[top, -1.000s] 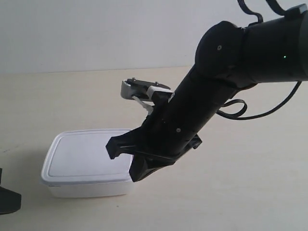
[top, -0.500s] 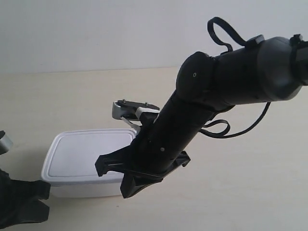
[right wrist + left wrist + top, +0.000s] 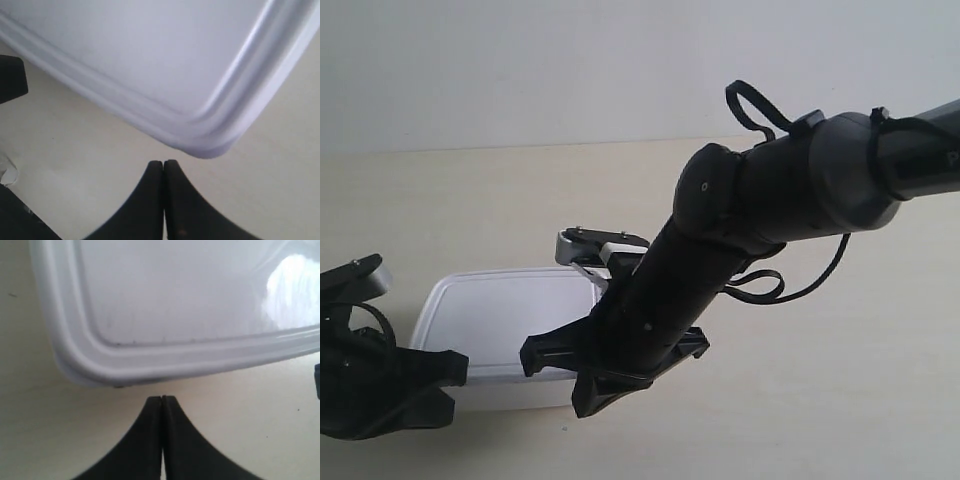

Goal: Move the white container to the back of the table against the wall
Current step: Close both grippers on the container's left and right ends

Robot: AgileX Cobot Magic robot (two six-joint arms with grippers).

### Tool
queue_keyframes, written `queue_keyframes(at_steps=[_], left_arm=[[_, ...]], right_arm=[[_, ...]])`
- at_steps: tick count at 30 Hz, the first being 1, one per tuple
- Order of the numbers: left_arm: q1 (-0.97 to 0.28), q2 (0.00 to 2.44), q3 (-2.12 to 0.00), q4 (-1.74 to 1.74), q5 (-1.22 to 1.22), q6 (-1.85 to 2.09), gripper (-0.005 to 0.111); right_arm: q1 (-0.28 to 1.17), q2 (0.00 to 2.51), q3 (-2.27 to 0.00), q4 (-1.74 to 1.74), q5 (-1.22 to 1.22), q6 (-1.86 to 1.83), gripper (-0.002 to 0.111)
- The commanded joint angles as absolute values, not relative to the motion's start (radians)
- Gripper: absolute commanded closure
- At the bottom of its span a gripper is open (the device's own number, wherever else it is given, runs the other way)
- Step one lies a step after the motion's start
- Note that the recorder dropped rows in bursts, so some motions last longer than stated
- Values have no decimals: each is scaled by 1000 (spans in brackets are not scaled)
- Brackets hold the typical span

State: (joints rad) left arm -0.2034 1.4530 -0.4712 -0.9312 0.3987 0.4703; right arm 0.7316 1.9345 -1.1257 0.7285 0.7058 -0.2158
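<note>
On the pale beige, faintly grained wood-look bench [image 3: 840, 400], well short of the plain grey-white wall [image 3: 570, 70], sat the shallow white plastic container [image 3: 505, 310]. It had rounded corners and a glossy rimmed lid. Its near edge was partly hidden in the exterior view. The left end effector [image 3: 161, 399] and the right end effector [image 3: 163, 164] were pressed together, each just beside a corner.

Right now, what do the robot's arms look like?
Both are black. The arm at the exterior view's right is a thick tube with round joints, looping black cables and a silver-white block. The left gripper and right gripper end in pointed black fingers.
</note>
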Motion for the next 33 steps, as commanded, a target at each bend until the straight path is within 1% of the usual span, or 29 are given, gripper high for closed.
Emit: queue_keyframes(at_steps=[1, 8, 26, 33], left_arm=[[-210, 1487, -479, -941, 393, 503, 107], [-210, 1500, -479, -953, 326, 570, 107], [-210, 1501, -481, -969, 205, 572, 107], [-210, 1513, -507, -972, 203, 572, 107]], right_arm=[[732, 1941, -1123, 732, 673, -227, 108], [732, 1941, -1123, 735, 650, -225, 108], [732, 1941, -1123, 735, 538, -225, 108], [732, 1950, -1123, 735, 517, -225, 108]])
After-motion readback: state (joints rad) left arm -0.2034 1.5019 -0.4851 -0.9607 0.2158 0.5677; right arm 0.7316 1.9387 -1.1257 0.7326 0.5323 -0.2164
